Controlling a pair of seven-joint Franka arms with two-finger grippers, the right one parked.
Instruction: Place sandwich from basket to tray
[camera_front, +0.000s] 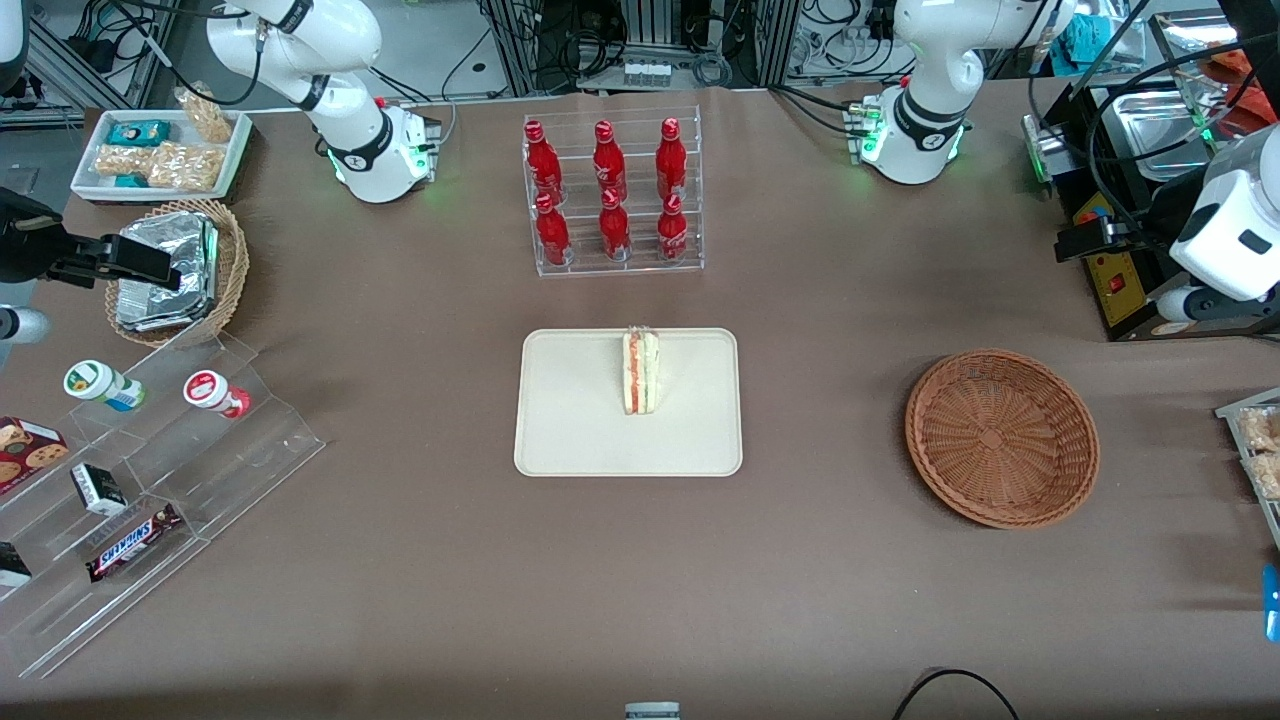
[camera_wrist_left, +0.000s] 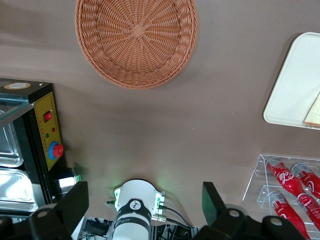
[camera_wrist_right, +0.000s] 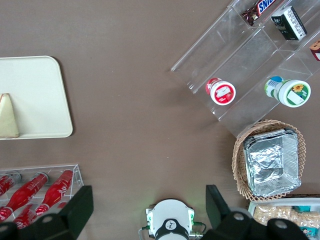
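The brown table has your cream tray in the middle. The sandwich stands on the tray, on its edge. The round basket sits well apart, toward the working arm's end, with nothing in it. Your gripper hangs high above the table near the basket, its fingers wide apart and holding nothing.
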